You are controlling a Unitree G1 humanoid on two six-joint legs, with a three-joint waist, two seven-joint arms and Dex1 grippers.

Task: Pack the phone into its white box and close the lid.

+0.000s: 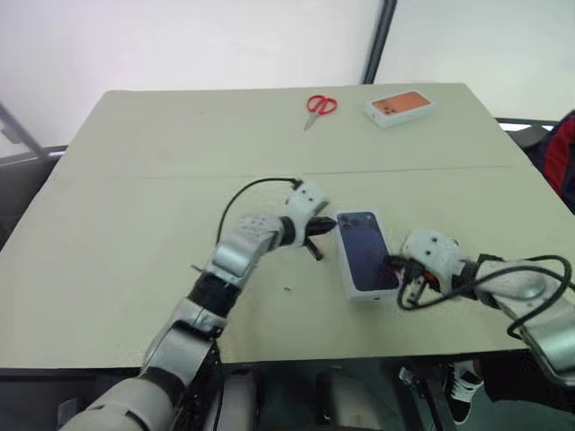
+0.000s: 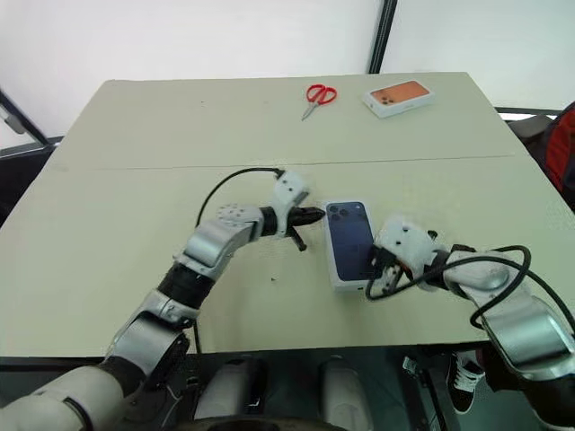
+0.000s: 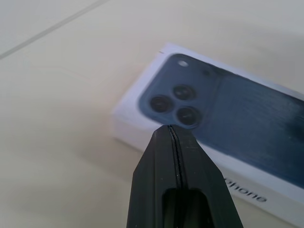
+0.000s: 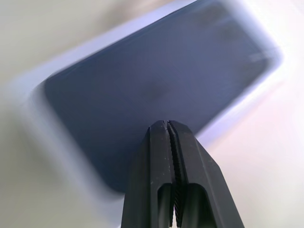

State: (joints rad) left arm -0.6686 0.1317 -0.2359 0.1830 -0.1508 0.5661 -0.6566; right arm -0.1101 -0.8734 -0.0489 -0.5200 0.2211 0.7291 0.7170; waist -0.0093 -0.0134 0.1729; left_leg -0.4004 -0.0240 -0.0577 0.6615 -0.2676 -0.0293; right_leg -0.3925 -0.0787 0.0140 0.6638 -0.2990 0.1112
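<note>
1. Now the lid (image 1: 367, 250), its printed dark blue phone picture facing up, sits on the box near the front middle of the table (image 1: 135, 180), closing it.
2. Only the white side wall of the closed box (image 3: 137, 130) shows below the lid; the phone itself is hidden from sight.
3. Just beside the lid's far left corner is the left gripper (image 1: 321, 225), fingers pressed together and holding nothing.
4. At the lid's near right edge is the right gripper (image 2: 377, 267), fingers also shut and empty, tips over the printed face.
5. Farther back lie red-handled scissors (image 1: 319, 108) and an orange-topped box (image 1: 401, 107), well apart from the closed box.
</note>
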